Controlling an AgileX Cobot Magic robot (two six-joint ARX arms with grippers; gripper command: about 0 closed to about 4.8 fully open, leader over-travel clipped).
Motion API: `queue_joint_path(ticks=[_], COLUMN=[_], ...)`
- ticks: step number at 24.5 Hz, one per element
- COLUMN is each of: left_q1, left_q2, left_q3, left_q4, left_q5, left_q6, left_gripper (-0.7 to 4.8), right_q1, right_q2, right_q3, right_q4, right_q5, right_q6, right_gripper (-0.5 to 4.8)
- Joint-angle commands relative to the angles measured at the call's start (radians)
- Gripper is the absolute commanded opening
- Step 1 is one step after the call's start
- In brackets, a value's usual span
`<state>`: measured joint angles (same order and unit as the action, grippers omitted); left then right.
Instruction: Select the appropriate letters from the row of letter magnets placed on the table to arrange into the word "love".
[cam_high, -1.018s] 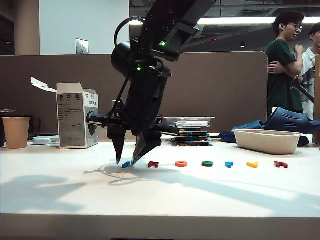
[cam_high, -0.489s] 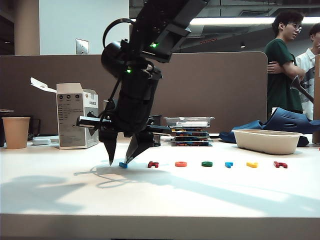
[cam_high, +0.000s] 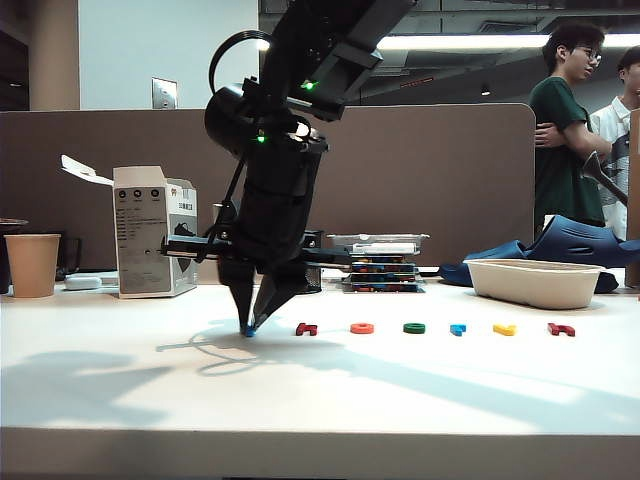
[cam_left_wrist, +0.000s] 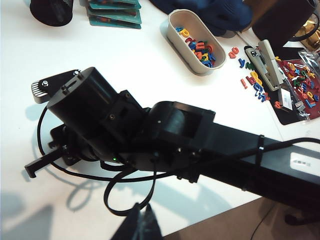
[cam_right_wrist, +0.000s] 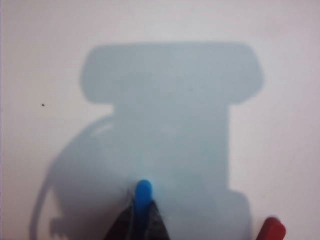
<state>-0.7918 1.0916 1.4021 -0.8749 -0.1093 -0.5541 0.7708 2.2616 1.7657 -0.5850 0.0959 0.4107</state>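
Observation:
My right gripper (cam_high: 247, 326) reaches down to the left end of the row on the white table (cam_high: 320, 390), shut on the light blue straight bar (cam_high: 247, 331). In the right wrist view the bar (cam_right_wrist: 144, 192) sticks out from between the dark fingertips (cam_right_wrist: 128, 225) of that gripper (cam_right_wrist: 143, 216), still low over the table. The rest of the row runs to the right: a dark red letter (cam_high: 306, 328), the orange ring (cam_high: 362, 327), the dark green piece (cam_high: 414, 327), a squarish blue letter (cam_high: 458, 328), the yellow piece (cam_high: 505, 329) and another dark red letter (cam_high: 561, 328). My left gripper (cam_left_wrist: 143, 221) hangs shut and empty above the right arm.
A white oval tray (cam_high: 535, 283) stands at the back right, and the left wrist view shows it (cam_left_wrist: 172, 22) holding loose letters. A stack of flat cases (cam_high: 383, 262) sits behind the row. A white box (cam_high: 152, 244) and a paper cup (cam_high: 32, 264) are at the back left. Two people stand behind the partition.
My right gripper's jaws, open around the light blue bar before, have closed on it. The other letters have not moved.

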Motion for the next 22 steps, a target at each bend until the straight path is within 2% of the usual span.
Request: queue_joint_path(ticks=[1, 12, 22], left_q1=[-0.001, -0.001, -0.001], left_q2=[-0.003, -0.003, -0.003], left_q3=[0.003, 0.003, 0.003], left_q4=[0.009, 0.009, 0.009], left_q5=[-0.003, -0.003, -0.003], left_q6=[0.004, 0.004, 0.004], left_gripper=[-0.05, -0.05, -0.05], right_q1=[0.001, 0.008, -0.001], right_q2=[0.037, 0.027, -0.002], right_q3=[-0.023, -0.024, -0.024], right_q4=[-0.127, -0.393, -0.468], right_q5=[-0.020, -0.102, -0.087], right_q6=[0.004, 0.029, 0.035], right_gripper=[-0.09, -0.09, -0.09])
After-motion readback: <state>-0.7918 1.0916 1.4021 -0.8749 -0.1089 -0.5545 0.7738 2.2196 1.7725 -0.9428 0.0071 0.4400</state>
